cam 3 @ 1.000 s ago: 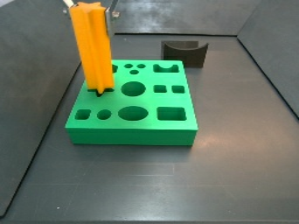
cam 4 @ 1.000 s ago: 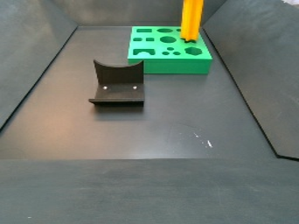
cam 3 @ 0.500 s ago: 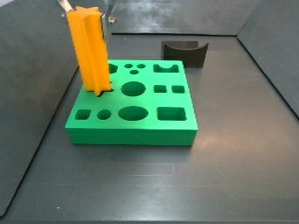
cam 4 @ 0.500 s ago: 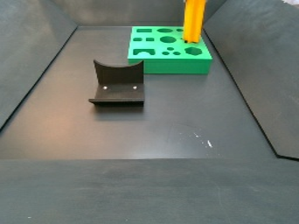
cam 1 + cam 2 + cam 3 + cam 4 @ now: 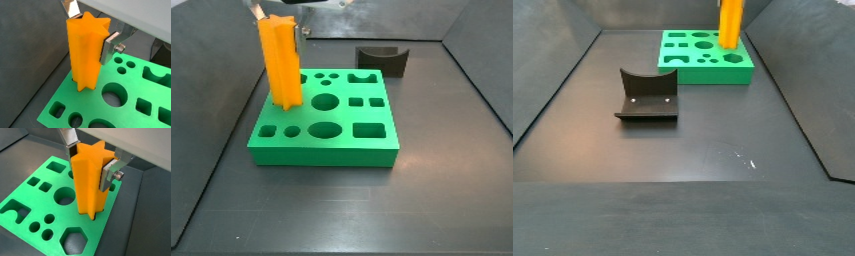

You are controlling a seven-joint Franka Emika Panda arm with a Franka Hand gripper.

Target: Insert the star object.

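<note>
The star object [image 5: 278, 65], a tall bright orange prism with ridged sides, stands upright at the middle of the left side of the green block [image 5: 318, 150]. Its lower end sits in a hole there. It also shows in the side view from the opposite end [image 5: 730, 25], where my gripper is out of frame. My gripper [image 5: 277, 20] is shut on the star's top. In both wrist views [image 5: 90, 27] [image 5: 90, 160] a silver finger [image 5: 110, 47] [image 5: 110, 174] presses each side of the star [image 5: 85, 60] [image 5: 90, 188]. The block's other shaped holes [image 5: 90, 102] [image 5: 47, 203] are empty.
The dark grey notched fixture [image 5: 382, 58] stands on the floor beyond the block, and shows in a side view [image 5: 647, 95] nearer the camera. Dark bin walls [image 5: 211, 60] rise on all sides of the dark floor [image 5: 687, 150].
The star has gone down a little into the block's hole, still upright. The gripper stays on its top.
</note>
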